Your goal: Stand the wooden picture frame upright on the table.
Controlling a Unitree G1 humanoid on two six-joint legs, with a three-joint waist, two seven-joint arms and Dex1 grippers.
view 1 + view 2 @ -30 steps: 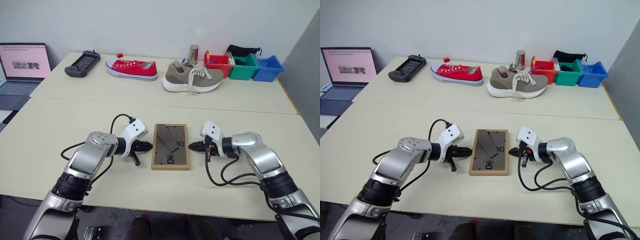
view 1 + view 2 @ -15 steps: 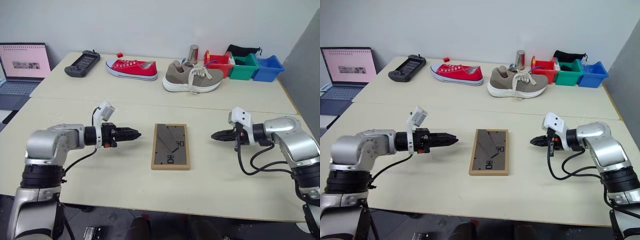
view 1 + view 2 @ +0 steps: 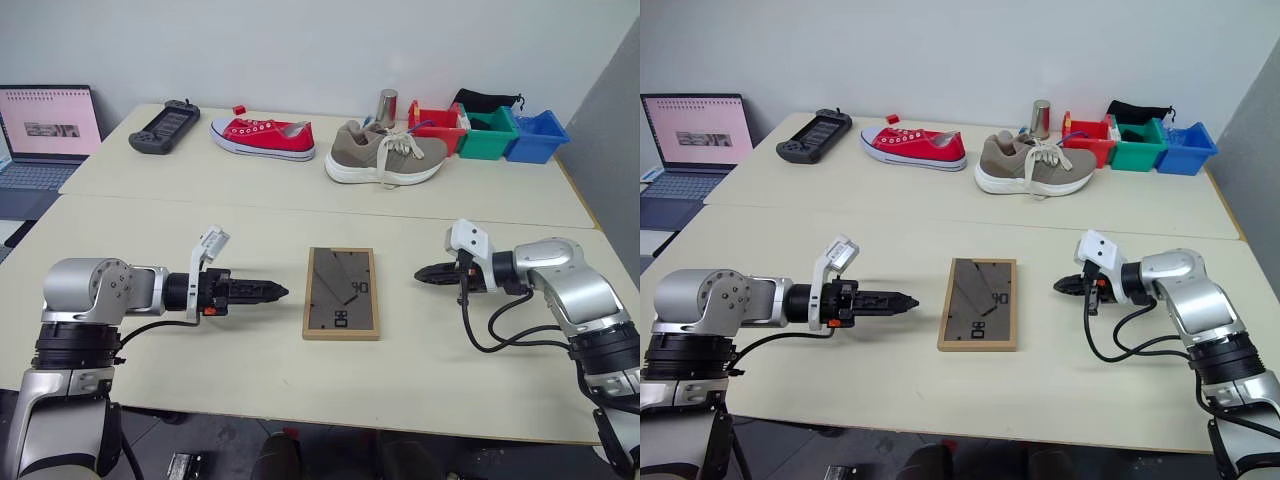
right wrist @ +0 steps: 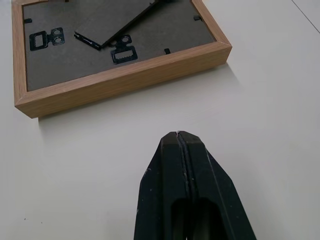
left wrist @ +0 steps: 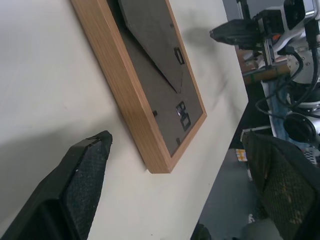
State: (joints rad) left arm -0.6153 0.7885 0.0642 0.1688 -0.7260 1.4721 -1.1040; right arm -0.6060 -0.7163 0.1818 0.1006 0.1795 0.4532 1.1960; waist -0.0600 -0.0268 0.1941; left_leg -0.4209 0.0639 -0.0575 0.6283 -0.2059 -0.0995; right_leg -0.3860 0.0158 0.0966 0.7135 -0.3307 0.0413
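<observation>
**A:** Where does your wooden picture frame (image 3: pixel 341 292) sit?

**B:** You have it flat on the table (image 3: pixel 200 350), back side up, dark backing and folded easel stand showing. It lies between your two grippers, on the near section of the tabletop, just on your side of the seam.

**A:** Left side?

**B:** Your left gripper (image 3: pixel 272 292) hangs just above the table, pointing sideways at the frame's left edge, near it but not touching. In the left wrist view its fingers (image 5: pixel 80 190) stand wide apart, one at each side, with the frame's corner lying ahead between them. Nothing is held.

**A:** Right side?

**B:** Your right gripper (image 3: pixel 424 273) points at the frame's right edge from the other side, a little farther off than the left one. The right wrist view shows its two fingers (image 4: pixel 170 195) pressed together along a thin line, clamped on nothing, with the frame's long wooden side ahead of the tips.

**A:** Beyond the grippers?

**B:** On the far section you see a red sneaker (image 3: pixel 264 137), a beige sneaker (image 3: pixel 386 154), a black handheld controller (image 3: pixel 164 127), a metal cup (image 3: pixel 386 106) and red, green and blue bins (image 3: pixel 486 133). A laptop (image 3: pixel 45 135) sits off to your far left.
</observation>
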